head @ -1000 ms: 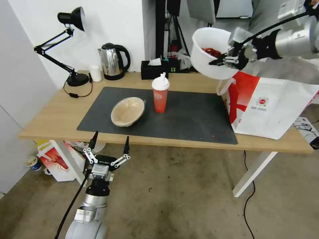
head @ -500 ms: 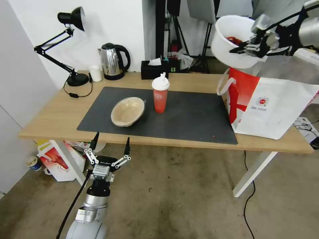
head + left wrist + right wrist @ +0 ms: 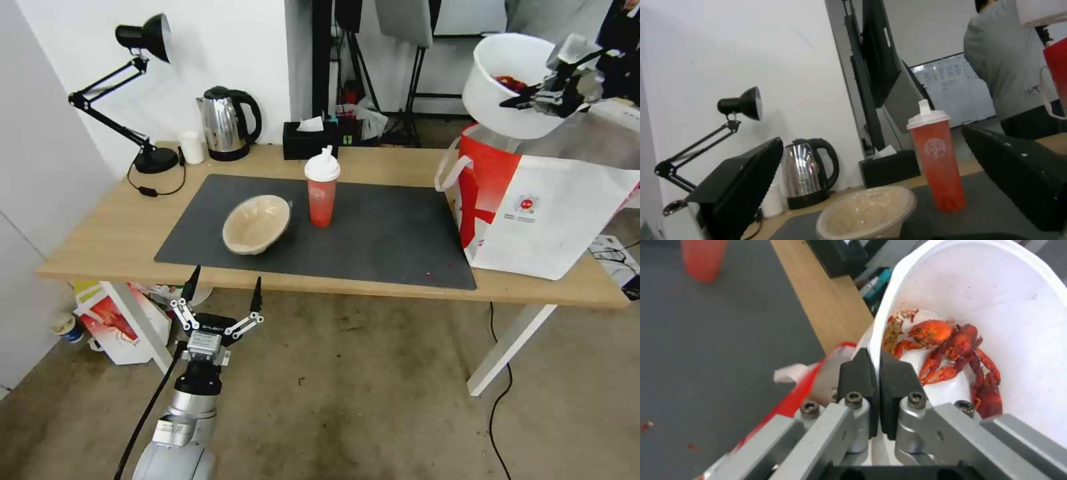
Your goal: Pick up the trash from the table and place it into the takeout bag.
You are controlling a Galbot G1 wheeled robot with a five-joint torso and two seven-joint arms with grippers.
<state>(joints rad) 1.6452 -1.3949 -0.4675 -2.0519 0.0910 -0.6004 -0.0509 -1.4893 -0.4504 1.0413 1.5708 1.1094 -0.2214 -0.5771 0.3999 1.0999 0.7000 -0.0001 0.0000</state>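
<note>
My right gripper point(image 3: 517, 103) is shut on the rim of the wide white bowl point(image 3: 497, 93) and holds it tilted in the air above the open top of the takeout bag point(image 3: 540, 210). Red crayfish scraps point(image 3: 951, 343) lie inside the bowl, and the gripper's fingers point(image 3: 856, 373) pinch its wall. The tall red drink cup point(image 3: 322, 187) with a white lid stands on the dark mat point(image 3: 373, 233). Beside it, on its left, the shallow tan paper bowl point(image 3: 257, 223) lies tipped. My left gripper point(image 3: 223, 287) hangs open in front of the table's front edge point(image 3: 100, 270).
A black desk lamp point(image 3: 133, 100), a small white cup point(image 3: 192, 147), a steel kettle point(image 3: 227, 123) and a black tissue box point(image 3: 310, 140) line the table's back edge. A red-and-white box point(image 3: 113, 320) lies on the floor under the table. A cable point(image 3: 497, 373) runs by the right table leg.
My right gripper has carried the white bowl to the right, from beside the bag's left edge to above its open top. The left arm has stayed where it was.
</note>
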